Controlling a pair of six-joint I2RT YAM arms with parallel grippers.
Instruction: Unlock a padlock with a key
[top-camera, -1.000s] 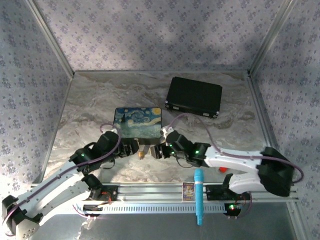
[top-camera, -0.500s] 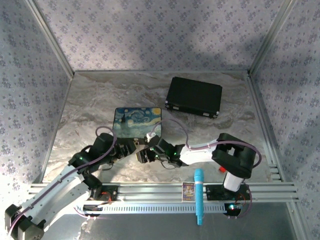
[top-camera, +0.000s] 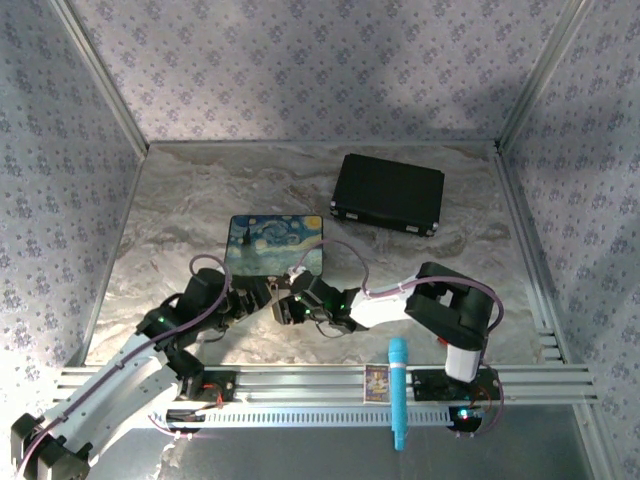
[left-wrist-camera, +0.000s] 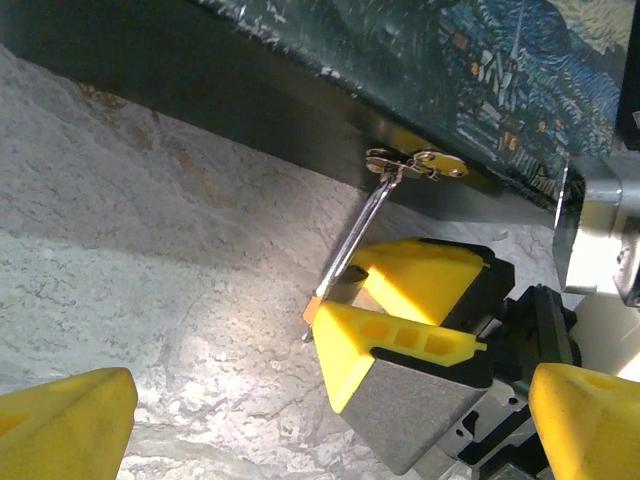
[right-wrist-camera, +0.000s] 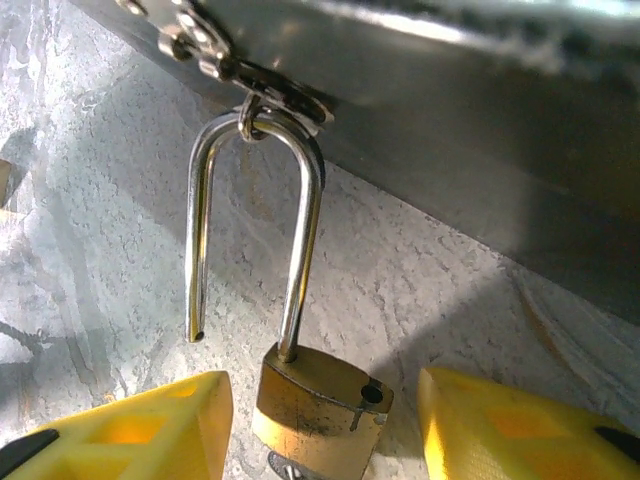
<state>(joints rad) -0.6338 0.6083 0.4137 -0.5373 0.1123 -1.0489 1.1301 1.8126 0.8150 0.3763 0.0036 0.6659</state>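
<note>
On the grey marbled surface (top-camera: 200, 200), the biggest change is in the white right arm (top-camera: 440, 305). A second ago its elbow reached out toward the right edge. It has since folded in toward the middle of the near edge, carrying the right jaws leftward to the front wall of the flat box painted with a swirling night sky (top-camera: 275, 243). The white left arm (top-camera: 130, 360) has barely moved, and the left jaws face the same spot from the other side.

Both pairs of jaws are spread. The left ones hold nothing. The right arm's yellow fingers (right-wrist-camera: 150, 425) flank the small brass-gold padlock (right-wrist-camera: 320, 400) with a gap on each side, not pinching it.

The padlock hangs from the silver hasp (right-wrist-camera: 250, 75) on the box's front wall, just above the surface. One leg of its silver U-shaped shackle (right-wrist-camera: 305, 200) is out of the body and ends in open air, so the lock looks sprung and the task is probably all but done.

I cannot make out the thin silvery metal key for certain. A silvery sliver (right-wrist-camera: 290, 465) under the body may be it.
</note>
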